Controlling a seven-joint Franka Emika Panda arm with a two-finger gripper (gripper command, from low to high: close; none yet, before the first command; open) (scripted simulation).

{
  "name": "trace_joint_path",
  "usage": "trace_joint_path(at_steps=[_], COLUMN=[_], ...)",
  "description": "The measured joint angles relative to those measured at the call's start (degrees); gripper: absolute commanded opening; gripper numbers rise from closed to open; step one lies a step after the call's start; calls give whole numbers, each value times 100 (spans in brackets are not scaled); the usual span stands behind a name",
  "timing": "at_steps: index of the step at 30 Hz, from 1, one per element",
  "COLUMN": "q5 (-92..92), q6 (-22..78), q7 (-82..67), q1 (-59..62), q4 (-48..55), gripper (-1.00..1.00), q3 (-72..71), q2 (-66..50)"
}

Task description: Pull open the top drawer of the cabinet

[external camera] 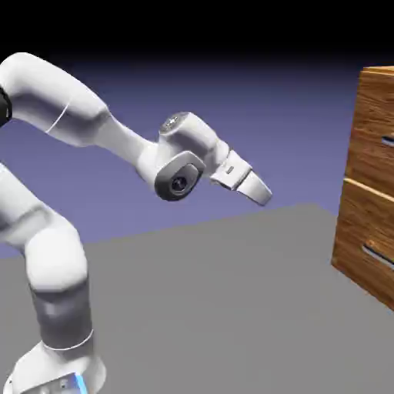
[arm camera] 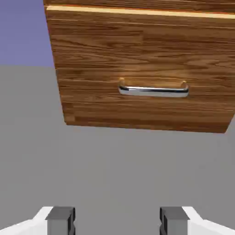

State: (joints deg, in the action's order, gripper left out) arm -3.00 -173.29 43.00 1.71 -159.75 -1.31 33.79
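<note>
While the white robot hand [external camera: 252, 185] points down toward the exterior view's right, well apart from the tall brown wood-grain cabinet [external camera: 345, 223], its two small grey finger tips [arm camera: 60, 220] stand wide open with nothing between them. At the exterior view's right edge is the brown wood-grain top drawer [external camera: 371, 127] with its silver bar handle [external camera: 388, 141]; it sits closed, directly above the brown lower drawer [external camera: 368, 223], which has a similar silver handle [external camera: 377, 255].

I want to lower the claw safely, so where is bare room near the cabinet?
The floor looks bare between the arm's base and the cabinet. Crowded: at the lower drawer's front, where its handle juts out.
</note>
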Motion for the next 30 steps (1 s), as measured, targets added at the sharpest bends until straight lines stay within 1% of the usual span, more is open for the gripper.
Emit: trace_joint_path(at_steps=[30], q5=[-7475], q6=[1780], q7=[1351], q1=[5963], q4=[3103], gripper=[0], q3=[-3257], q2=[2820])
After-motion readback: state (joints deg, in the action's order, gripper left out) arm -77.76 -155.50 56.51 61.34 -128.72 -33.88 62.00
